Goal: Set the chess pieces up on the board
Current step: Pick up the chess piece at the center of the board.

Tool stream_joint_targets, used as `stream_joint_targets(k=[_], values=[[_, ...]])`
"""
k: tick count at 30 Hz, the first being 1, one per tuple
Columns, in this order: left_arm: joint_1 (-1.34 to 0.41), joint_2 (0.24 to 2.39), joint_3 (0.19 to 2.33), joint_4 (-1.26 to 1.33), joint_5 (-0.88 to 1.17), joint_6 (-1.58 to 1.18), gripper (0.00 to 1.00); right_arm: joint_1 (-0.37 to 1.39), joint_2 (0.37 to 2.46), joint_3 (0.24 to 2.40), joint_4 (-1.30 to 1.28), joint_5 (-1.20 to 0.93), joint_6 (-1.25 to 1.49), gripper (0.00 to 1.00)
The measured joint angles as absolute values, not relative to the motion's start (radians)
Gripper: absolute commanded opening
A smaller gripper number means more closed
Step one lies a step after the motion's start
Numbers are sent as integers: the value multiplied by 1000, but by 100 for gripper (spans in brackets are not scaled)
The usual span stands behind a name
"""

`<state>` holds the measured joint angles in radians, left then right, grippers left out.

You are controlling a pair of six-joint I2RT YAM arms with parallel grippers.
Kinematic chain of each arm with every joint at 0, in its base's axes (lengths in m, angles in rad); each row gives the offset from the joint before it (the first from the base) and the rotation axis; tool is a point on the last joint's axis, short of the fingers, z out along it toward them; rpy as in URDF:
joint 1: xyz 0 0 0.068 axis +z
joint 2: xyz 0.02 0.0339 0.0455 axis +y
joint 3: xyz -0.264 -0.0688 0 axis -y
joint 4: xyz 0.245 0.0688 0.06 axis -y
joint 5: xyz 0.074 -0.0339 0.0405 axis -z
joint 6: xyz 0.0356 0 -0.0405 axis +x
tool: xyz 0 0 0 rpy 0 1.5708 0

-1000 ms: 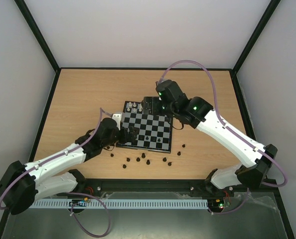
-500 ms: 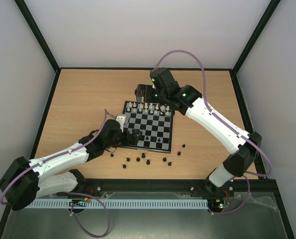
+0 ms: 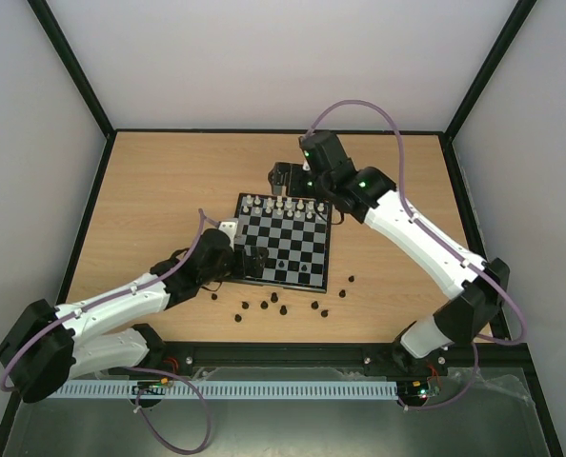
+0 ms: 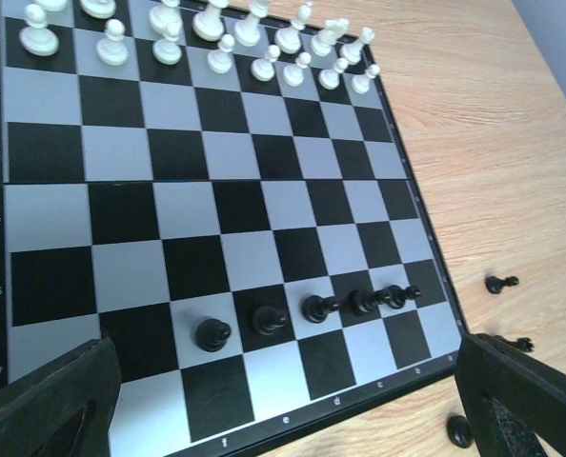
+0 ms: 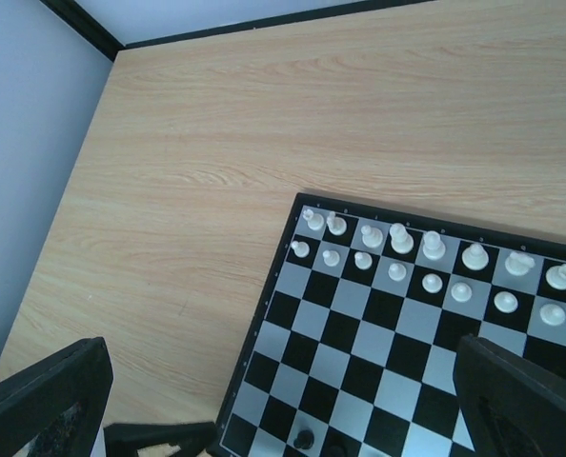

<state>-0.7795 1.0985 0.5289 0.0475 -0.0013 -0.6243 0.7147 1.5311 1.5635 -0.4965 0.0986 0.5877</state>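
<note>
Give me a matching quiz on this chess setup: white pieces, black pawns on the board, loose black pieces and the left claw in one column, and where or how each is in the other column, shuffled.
1 white pieces
2 black pawns
3 loose black pieces
4 left claw

A on the table, off the board's near edge
B open, above the board
C filling the board's two far rows
D in a single row near the board's near edge

Pairs: 1-C, 2-D, 3-A, 4-B
</note>
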Motion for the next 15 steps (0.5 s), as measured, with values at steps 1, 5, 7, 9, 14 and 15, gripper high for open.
stream_joint_targets(k=[1, 5, 7, 9, 14, 15], values=[[-779, 1099, 529, 42, -11, -624, 99, 714, 1520, 1556, -495, 99, 587, 99], [-773, 1099, 529, 24, -66, -625, 99, 714, 1418, 1425, -466, 97, 583, 99], [-768, 1099, 529, 10, -93, -625, 99, 714, 1358, 1327, -445, 88, 582, 99], [-767, 1102, 529, -5, -114, -634, 99, 714, 1333, 1263, -437, 86, 574, 99], [-767, 1100, 528, -110, -187, -696, 99, 714, 1337, 1171, -424, 87, 526, 99], [-767, 1098, 527, -135, -201, -713, 99, 714, 1336, 1152, -415, 87, 513, 99]])
